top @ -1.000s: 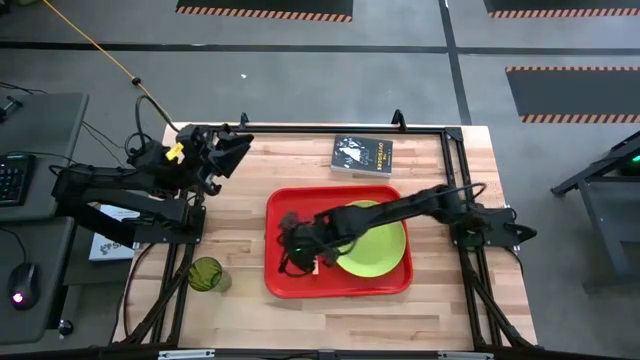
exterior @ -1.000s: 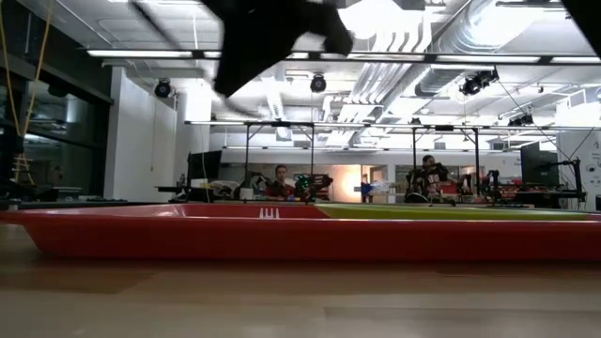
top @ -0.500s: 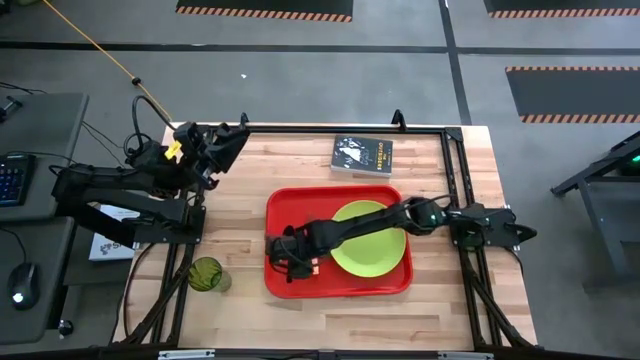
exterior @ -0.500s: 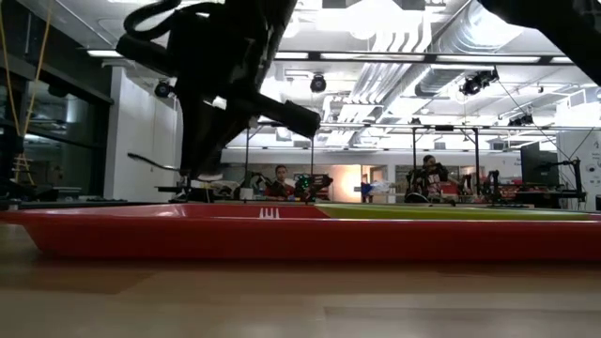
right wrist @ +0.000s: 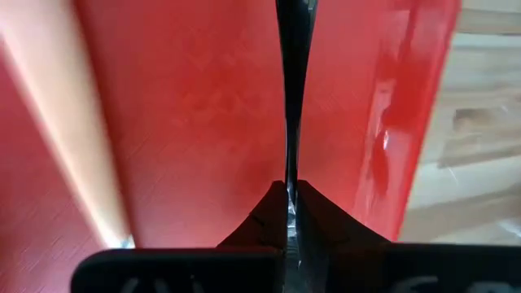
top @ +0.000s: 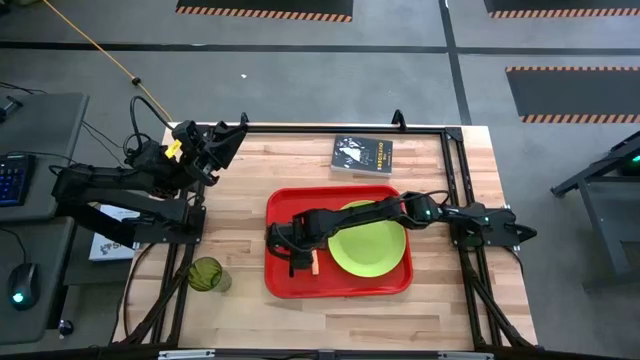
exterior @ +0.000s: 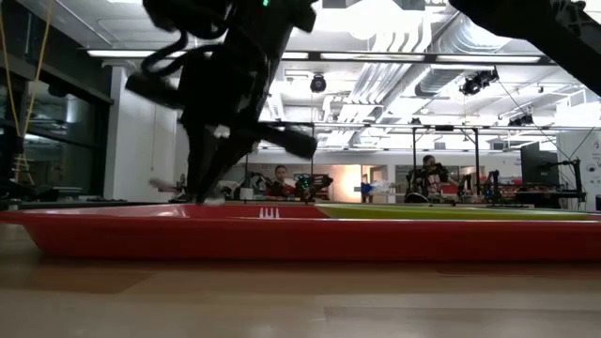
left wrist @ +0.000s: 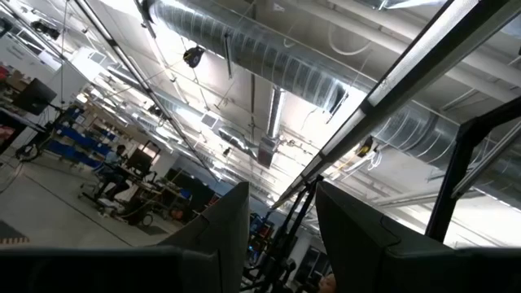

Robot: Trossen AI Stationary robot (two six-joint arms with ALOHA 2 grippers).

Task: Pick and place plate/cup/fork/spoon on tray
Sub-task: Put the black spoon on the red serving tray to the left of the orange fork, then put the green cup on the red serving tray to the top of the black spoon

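The red tray (top: 285,203) lies mid-table with the lime-green plate (top: 372,248) flat in its right half. The fork's orange handle (top: 314,263) lies on the tray floor left of the plate. My right gripper (top: 288,248) is low over the tray's left part, shut on the thin dark spoon (right wrist: 293,89). The olive-green cup (top: 205,273) stands on the table left of the tray. My left gripper (top: 232,140) waits open at the far left, pointing up. My right gripper pinches the spoon's thin handle (right wrist: 290,175) between its two fingers. The spoon runs straight on beyond the fingertips, along the fingers, seen edge-on over the tray floor (right wrist: 203,106). The fingers come down from above (exterior: 205,192). The tray rim hides whether the spoon rests on the floor.
A black book (top: 362,155) lies on the table beyond the tray. The fork handle (right wrist: 61,138) lies close beside the held spoon. The tray's front rim (exterior: 282,239) fills the low view. Bare wood lies left of the tray around the cup.
My right gripper has come down with the spoon from well above the tray to just over its floor, at the tray's left part. It has stayed shut on the spoon. The plate, fork and cup have kept their places.
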